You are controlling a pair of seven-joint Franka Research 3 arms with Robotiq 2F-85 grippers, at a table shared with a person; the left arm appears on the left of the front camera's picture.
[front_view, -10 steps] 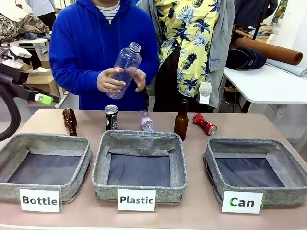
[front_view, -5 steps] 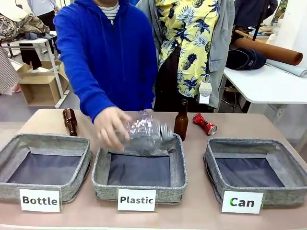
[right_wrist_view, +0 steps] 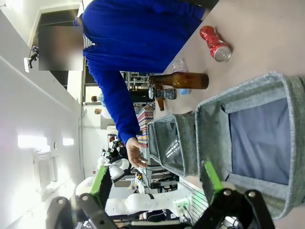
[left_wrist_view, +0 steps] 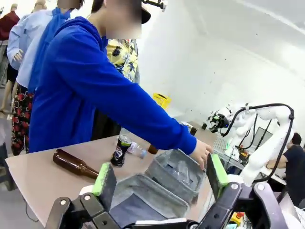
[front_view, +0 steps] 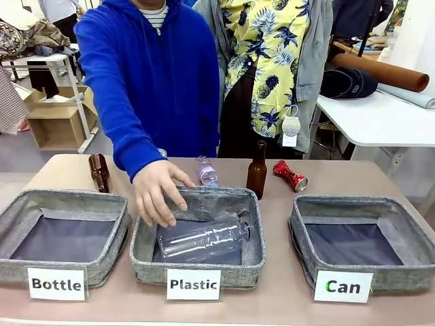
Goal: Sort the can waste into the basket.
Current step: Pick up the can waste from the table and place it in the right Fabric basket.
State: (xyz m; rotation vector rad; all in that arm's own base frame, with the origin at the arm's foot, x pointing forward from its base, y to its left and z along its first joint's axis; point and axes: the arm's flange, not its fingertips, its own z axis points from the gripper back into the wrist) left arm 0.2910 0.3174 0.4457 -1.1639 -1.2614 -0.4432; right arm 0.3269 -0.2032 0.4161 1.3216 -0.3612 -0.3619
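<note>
two cans sit outside the can basket [front_view: 353, 202], whose dark lining lies bare. the red can [front_view: 290, 175] lies on its side on the table [front_view: 277, 224] just beyond the basket's far left corner. the dark can [left_wrist_view: 121, 150] stands upright well to the basket's left, behind the person's blue sleeve [front_view: 129, 129].

your left gripper [left_wrist_view: 160, 164] and right gripper [right_wrist_view: 154, 168] both hang with green pads spread wide and nothing between them.

go for the red can first with the right gripper, since it is the one nearer the can basket. close across its crushed waist, where the pads will likely seat best. mind the brown bottle [front_view: 256, 170] standing upright a little further left of the basket.

leave the dark can while the person's hand [front_view: 158, 192], fingers open, hovers over the neighbouring basket on the can basket's left.
</note>
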